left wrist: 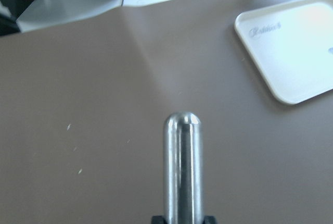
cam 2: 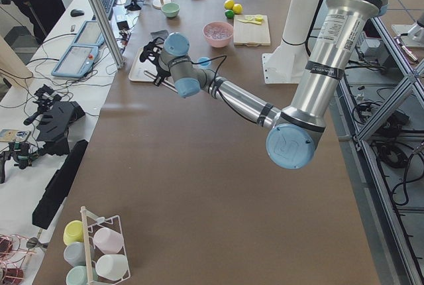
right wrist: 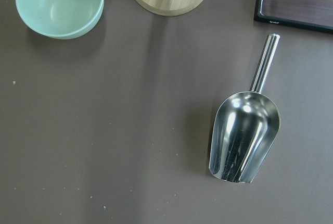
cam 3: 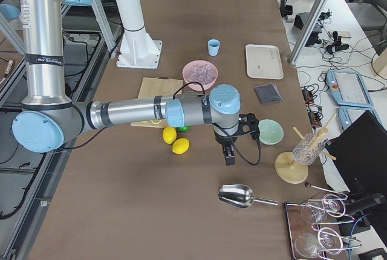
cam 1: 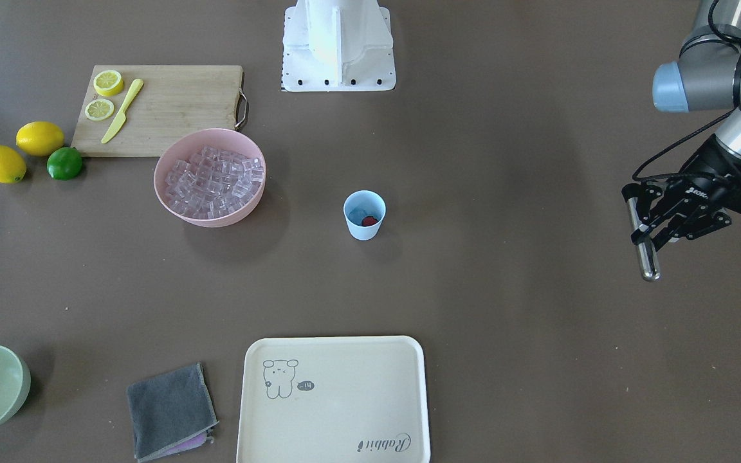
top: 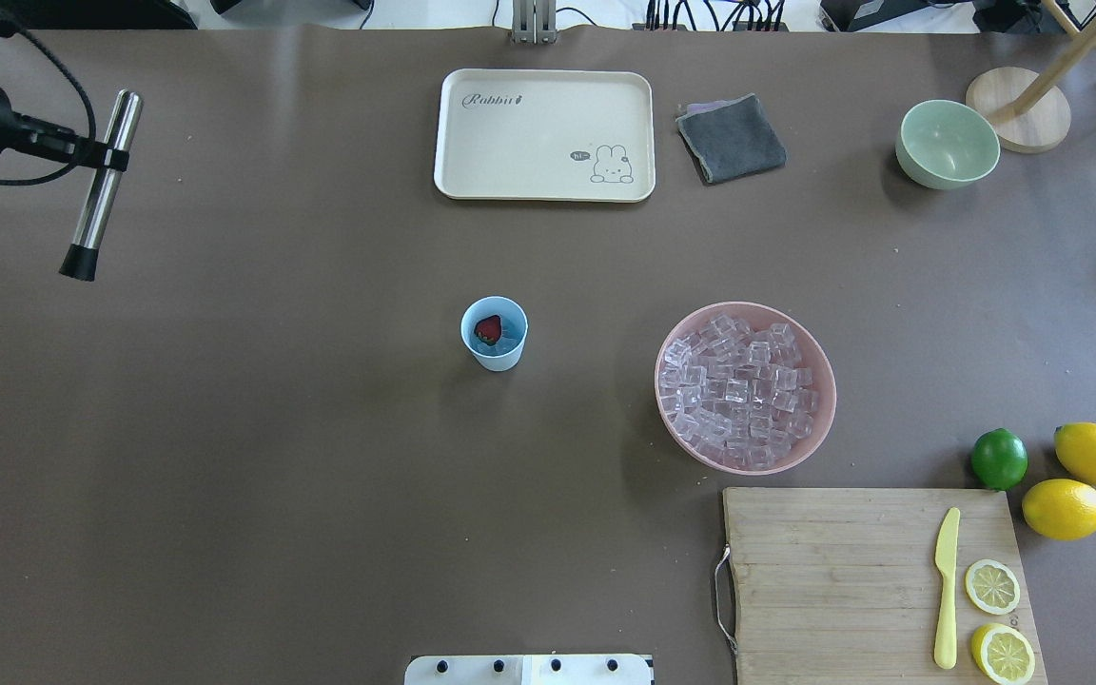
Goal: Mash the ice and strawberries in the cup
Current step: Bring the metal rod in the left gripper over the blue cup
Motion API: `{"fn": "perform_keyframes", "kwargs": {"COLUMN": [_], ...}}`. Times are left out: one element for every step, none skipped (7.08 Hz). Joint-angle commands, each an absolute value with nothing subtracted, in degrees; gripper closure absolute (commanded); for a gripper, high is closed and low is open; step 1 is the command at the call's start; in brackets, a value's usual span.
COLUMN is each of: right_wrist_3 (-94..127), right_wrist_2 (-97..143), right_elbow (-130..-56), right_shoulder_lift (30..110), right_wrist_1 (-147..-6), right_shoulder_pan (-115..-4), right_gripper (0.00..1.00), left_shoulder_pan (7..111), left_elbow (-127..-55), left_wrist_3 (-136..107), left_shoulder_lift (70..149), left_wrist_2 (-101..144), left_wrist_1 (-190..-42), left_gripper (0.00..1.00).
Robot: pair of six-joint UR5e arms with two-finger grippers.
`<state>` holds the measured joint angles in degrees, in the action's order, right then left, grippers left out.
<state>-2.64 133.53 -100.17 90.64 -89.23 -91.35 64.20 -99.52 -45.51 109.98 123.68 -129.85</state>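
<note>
Your left claw (top: 103, 157) clamps a smooth, round-ended steel muddler (top: 99, 195), well left of the tapered blue cup (top: 494, 350) holding one bumpy strawberry (top: 487, 329); the right claw is fully open.

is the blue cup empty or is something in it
Not empty: a red strawberry lies inside the cup, seen through its open top in the overhead view.

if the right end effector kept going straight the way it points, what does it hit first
Probably the bare table: the right end effector points down, and its wrist view centres on tabletop between the scoop and the green bowl.
</note>
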Motion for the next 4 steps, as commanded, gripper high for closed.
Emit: {"fn": "perform_keyframes", "kwargs": {"right_wrist_3": [-2.64, -2.64, -2.64, -2.64], "right_wrist_2": [133.42, 133.42, 133.33, 133.33], "right_elbow": [-100.11, -99.93, -99.84, -99.84], "right_shoulder_lift": [90.79, 90.62, 90.44, 90.44], "right_wrist_1": [-89.38, -89.47, -89.47, -89.47], "right_shoulder_pan": [-91.32, -91.32, -91.14, -91.06], "right_gripper": [0.00, 0.00, 0.00, 0.00], "left_shoulder_pan": [59.45, 55.06, 49.02, 42.52], "left_elbow": [-105.71, -107.82, -108.02, -107.93], "left_wrist_3": [-52.12, -52.21, -52.38, -51.95], "left_shoulder_lift": [111.71, 111.80, 111.80, 112.32], "left_wrist_2": [112.82, 105.19, 96.42, 85.97], "left_wrist_1": [-131.55, -135.84, -140.49, -140.62], "left_gripper": [1.00, 1.00, 1.00, 1.00]}}
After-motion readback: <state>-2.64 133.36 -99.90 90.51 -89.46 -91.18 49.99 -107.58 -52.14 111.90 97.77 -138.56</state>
